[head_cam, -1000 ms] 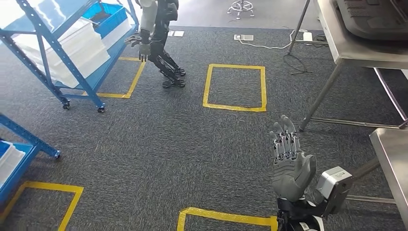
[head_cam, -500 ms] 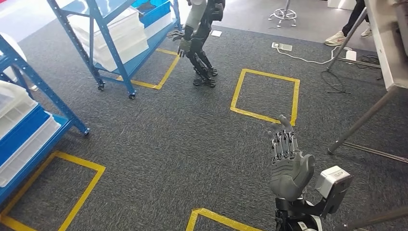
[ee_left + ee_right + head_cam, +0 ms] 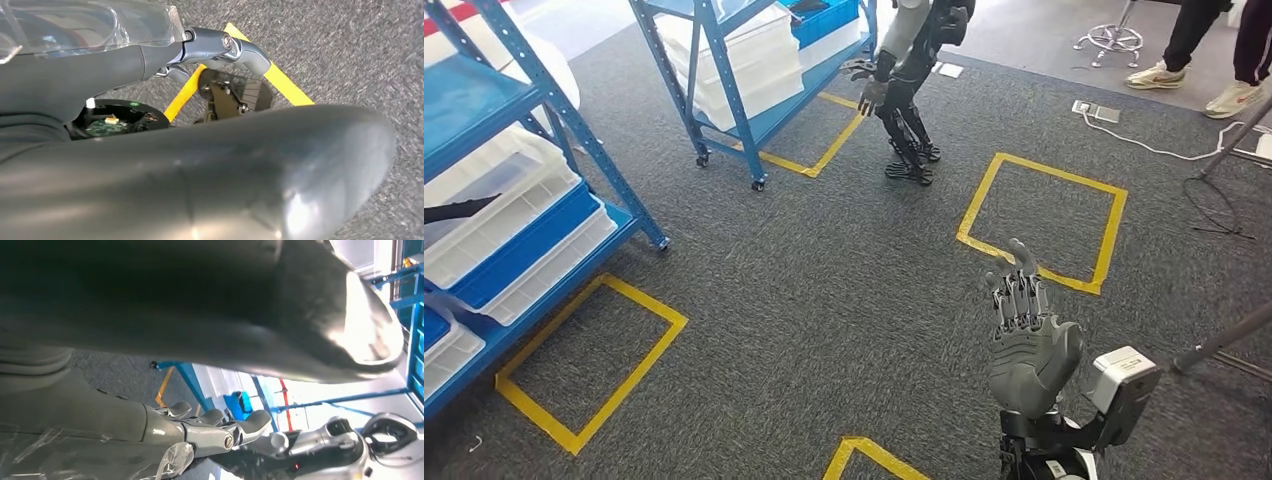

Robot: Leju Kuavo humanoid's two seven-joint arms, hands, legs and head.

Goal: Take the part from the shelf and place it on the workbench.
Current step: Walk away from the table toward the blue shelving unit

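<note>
- Our right hand (image 3: 1030,350) is raised over the grey carpet (image 3: 824,300), fingers (image 3: 1016,295) straight, pressed together, holding nothing.
- Our left hand's (image 3: 150,150) fingers: open, holding nothing.
- A blue shelf (image 3: 514,200) with white bins (image 3: 494,190) stands at left.

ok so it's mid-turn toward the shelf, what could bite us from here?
1. A second robot stands by the far blue shelf, beside a likely walking line; collision is possible.
2. One person's feet and a floor cable lie at the upper right: a trip hazard if it drifts that way.
3. The raised right hand, holding nothing, could clip the near shelf's upright on approach.
</note>
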